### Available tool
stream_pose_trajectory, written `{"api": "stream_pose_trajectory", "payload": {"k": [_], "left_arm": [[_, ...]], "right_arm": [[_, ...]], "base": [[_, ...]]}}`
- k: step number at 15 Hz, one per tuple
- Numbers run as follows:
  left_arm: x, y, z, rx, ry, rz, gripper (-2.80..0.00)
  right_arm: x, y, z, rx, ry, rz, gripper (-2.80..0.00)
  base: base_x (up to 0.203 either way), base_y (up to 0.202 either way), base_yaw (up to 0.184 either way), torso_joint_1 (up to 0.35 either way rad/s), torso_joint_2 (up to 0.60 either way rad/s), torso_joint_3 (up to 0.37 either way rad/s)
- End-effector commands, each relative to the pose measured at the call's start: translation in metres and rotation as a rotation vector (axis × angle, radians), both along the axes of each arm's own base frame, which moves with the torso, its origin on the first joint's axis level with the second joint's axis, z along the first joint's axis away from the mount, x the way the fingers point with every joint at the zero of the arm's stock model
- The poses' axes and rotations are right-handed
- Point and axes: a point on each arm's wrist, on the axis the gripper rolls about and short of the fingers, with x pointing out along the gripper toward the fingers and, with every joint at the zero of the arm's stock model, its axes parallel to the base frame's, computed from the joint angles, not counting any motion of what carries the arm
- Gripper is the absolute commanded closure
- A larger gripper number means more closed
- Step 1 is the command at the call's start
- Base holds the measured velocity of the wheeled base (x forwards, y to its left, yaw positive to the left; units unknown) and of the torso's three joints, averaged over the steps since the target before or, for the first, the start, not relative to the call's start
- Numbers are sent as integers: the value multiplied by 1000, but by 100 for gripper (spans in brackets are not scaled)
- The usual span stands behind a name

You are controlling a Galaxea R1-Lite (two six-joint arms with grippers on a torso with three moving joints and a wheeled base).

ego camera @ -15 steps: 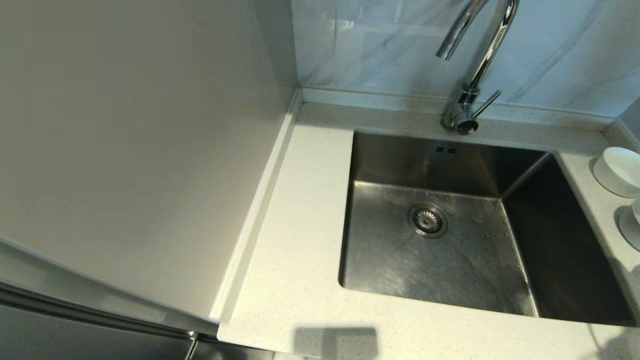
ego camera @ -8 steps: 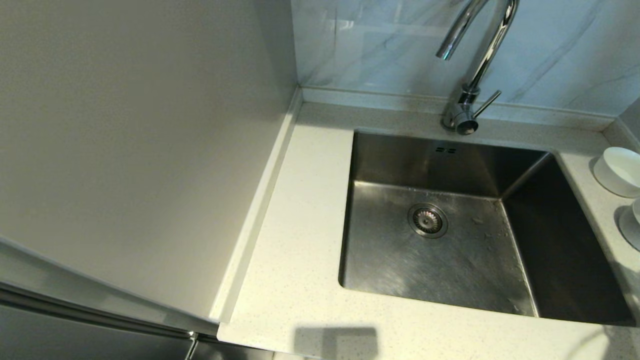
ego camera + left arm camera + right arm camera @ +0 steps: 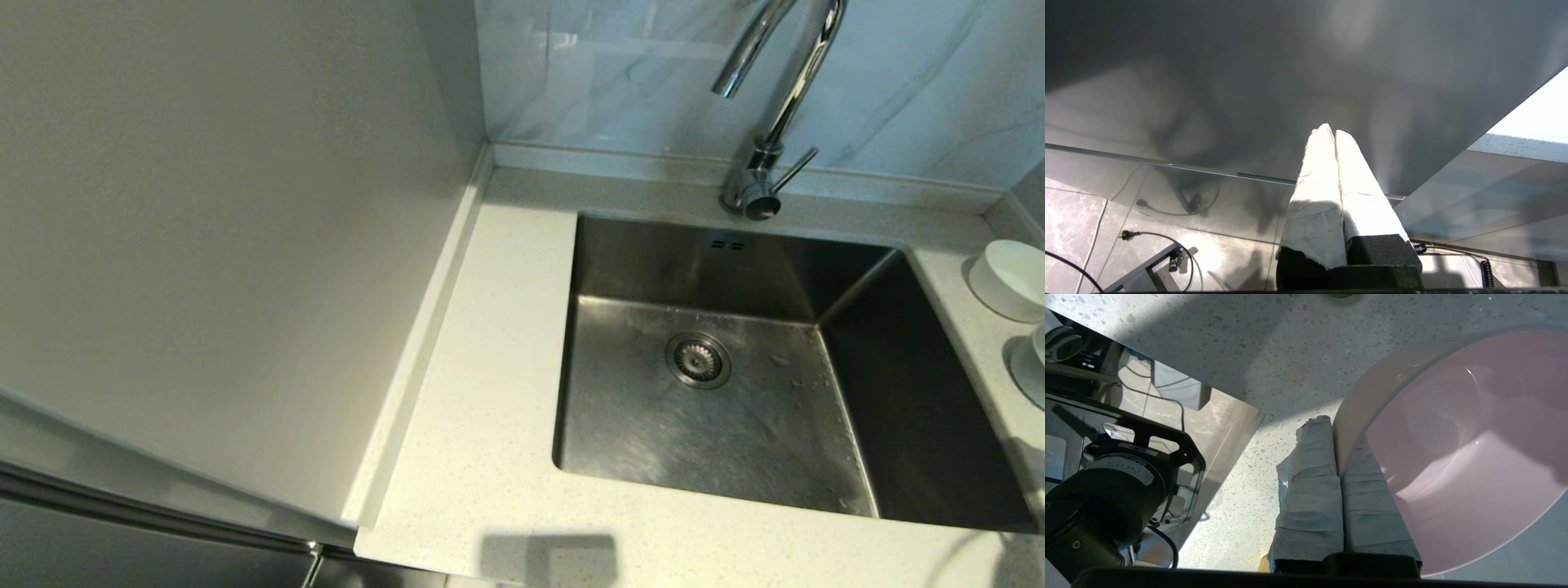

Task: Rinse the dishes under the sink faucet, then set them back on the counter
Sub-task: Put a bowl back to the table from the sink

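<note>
The steel sink [image 3: 637, 425] lies empty, with the chrome faucet [image 3: 784, 90] behind it and no water running. Two white bowls [image 3: 1012, 278] [image 3: 1033, 367] stand on the speckled counter [image 3: 490, 367] at the far right edge of the head view. Neither gripper shows in the head view. In the right wrist view my right gripper [image 3: 1336, 435] is shut on the rim of the pale pink bowl [image 3: 1453, 437], just over the counter [image 3: 1274, 347] near its front edge. My left gripper [image 3: 1331, 131] is shut on nothing, parked low in front of a grey panel.
A tall off-white cabinet side [image 3: 204, 245] walls off the counter's left. Grey marbled tile [image 3: 620, 73] backs the sink. Beyond the counter's front edge are black robot parts [image 3: 1106, 490] and a tiled floor with cables [image 3: 1139, 237].
Almost nothing differs in the head view. Only a faint shadow on the counter at the bottom right corner has shifted slightly.
</note>
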Motion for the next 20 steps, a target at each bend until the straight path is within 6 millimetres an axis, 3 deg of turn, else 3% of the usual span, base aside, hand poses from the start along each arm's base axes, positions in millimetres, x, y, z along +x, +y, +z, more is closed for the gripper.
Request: {"api": "stream_pose_trajectory", "payload": {"k": [1, 8, 12, 13, 14, 18, 20], "left_arm": [[0, 0, 0, 0, -4, 1, 0], [0, 0, 0, -1, -4, 1, 0], [0, 0, 0, -1, -5, 0, 0], [0, 0, 0, -1, -4, 1, 0], [0, 0, 0, 0, -4, 1, 0], [0, 0, 0, -1, -4, 1, 0], [0, 0, 0, -1, -4, 1, 0]], "right_arm": [[4, -6, -8, 35, 25, 6, 0], [35, -25, -42, -45, -48, 49, 0], [44, -25, -46, -47, -60, 60, 0], [47, -24, -47, -53, -74, 54, -188], [49, -25, -47, -65, -88, 52, -280], [53, -29, -37, -117, -146, 52, -280], [49, -25, -21, -157, -194, 46, -280]], "base": [[0, 0, 0, 0, 0, 0], [0, 0, 0, 0, 0, 0], [0, 0, 0, 0, 0, 0], [0, 0, 0, 0, 0, 0], [0, 0, 0, 0, 0, 0], [0, 0, 0, 0, 0, 0], [0, 0, 0, 0, 0, 0]]}}
